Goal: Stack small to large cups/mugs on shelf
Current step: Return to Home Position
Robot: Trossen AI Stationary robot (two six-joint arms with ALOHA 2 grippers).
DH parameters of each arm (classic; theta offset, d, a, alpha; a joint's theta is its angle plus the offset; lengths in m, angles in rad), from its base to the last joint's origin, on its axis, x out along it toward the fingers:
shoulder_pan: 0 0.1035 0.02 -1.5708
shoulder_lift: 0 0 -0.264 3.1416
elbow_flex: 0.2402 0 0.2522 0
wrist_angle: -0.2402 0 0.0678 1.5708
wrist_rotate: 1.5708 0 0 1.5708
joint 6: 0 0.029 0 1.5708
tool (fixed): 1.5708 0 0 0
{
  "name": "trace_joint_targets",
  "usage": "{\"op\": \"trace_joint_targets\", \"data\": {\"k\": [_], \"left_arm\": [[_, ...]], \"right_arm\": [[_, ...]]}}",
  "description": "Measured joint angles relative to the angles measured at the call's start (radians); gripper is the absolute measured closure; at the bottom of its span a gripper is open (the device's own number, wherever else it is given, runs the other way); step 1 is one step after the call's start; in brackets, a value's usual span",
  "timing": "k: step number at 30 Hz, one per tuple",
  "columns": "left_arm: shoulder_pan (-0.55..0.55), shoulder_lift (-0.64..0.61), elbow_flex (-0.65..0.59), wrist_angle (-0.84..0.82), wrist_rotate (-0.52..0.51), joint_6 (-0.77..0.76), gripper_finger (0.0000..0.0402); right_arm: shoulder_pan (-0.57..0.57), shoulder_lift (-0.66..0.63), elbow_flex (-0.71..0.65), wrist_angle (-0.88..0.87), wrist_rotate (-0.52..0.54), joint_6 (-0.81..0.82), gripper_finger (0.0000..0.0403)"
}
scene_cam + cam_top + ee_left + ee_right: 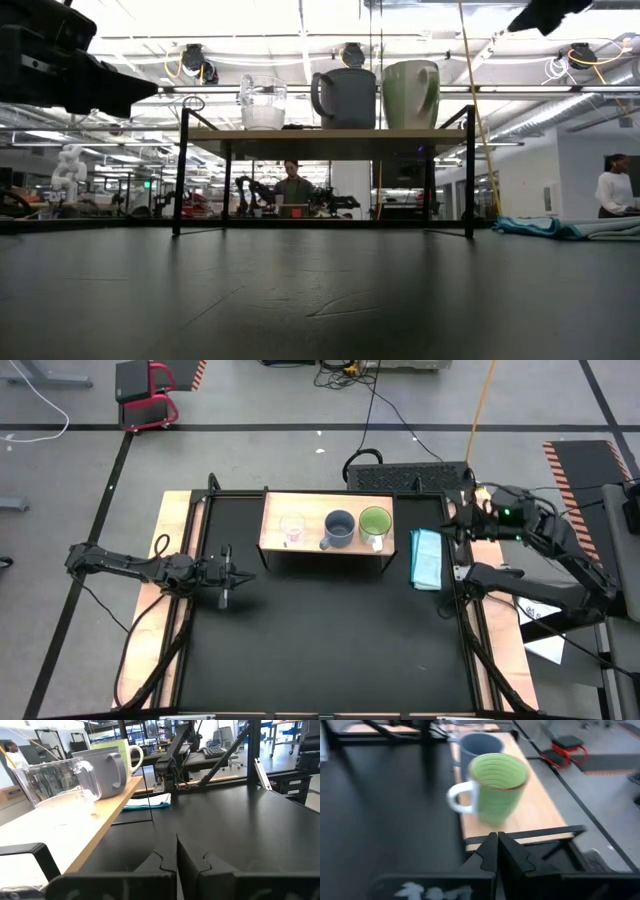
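Three cups stand in a row on the light-wood shelf (pixel 310 545): a clear glass cup (pixel 292 529), a grey-blue mug (pixel 340 528) and a lime-green mug (pixel 375 523) with a white handle. Each rests upright on its base, as the low view shows for the glass cup (pixel 263 102), the grey-blue mug (pixel 346 98) and the green mug (pixel 411 94). My left gripper (pixel 176 854) is shut and empty, level above the mat to the left of the shelf (pixel 246 575). My right gripper (pixel 496 845) is shut and empty, raised beyond the shelf's right end (pixel 455 528), looking down at the green mug (pixel 496 787).
A folded blue cloth (pixel 427 557) lies on the black mat just right of the shelf. The shelf's black frame legs (pixel 180 170) stand on the mat. Open black mat (pixel 330 640) stretches from the shelf to the near edge. People show in the room beyond.
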Motion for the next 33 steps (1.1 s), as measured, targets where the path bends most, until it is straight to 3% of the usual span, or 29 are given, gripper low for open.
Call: {"op": "trace_joint_targets", "data": {"k": [5,15,18,21,33], "left_arm": [[0.0,0.0,0.0,0.001,0.0,-0.001,0.0399],[0.0,0.0,0.0,0.023,-0.045,0.027,0.0399],[0.0,0.0,0.0,0.025,-0.045,0.025,0.04],[0.0,0.0,0.0,0.025,-0.045,0.009,0.04],[0.0,0.0,0.001,0.029,-0.045,-0.017,0.04]], "right_arm": [[0.003,-0.151,-0.134,0.054,-0.11,0.027,0.0402],[0.004,-0.369,-0.309,0.101,-0.117,0.114,0.0403],[0.004,-0.412,-0.345,0.103,-0.168,0.116,0.0403],[0.003,-0.453,-0.353,0.115,-0.22,0.107,0.0403],[0.003,-0.578,-0.35,0.108,-0.215,0.132,0.0403]]}}
